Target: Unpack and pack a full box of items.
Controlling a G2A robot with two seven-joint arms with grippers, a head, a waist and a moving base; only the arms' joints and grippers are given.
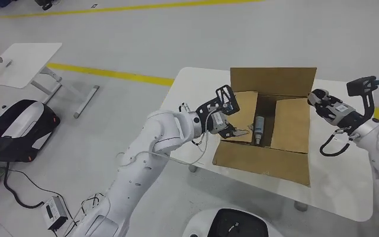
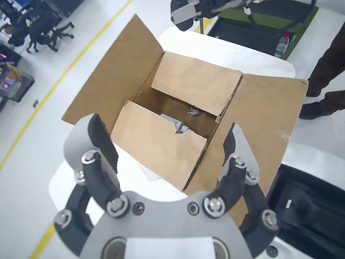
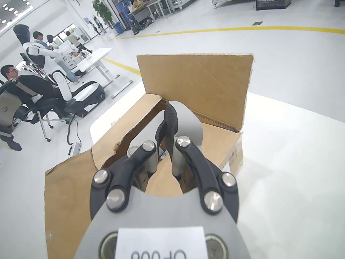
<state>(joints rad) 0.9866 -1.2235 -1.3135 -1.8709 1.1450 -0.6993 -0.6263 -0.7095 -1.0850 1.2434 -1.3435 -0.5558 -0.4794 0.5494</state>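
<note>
Above box (image 1: 263,161) L edge, L jaws apart

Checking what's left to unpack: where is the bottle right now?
Top view: the bottle sits inside the open cardboard box on the table, visible in the gap between the two inner flaps.

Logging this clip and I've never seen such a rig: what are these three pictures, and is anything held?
A two-armed robot works at a white table. One picture looks down from above its arms; the other two come from a camera on each wrist. On the table stands an open cardboard box with a bottle inside. The left gripper hangs open above the box, holding nothing. The right gripper is shut at the box's edge, with nothing seen in it.
</note>
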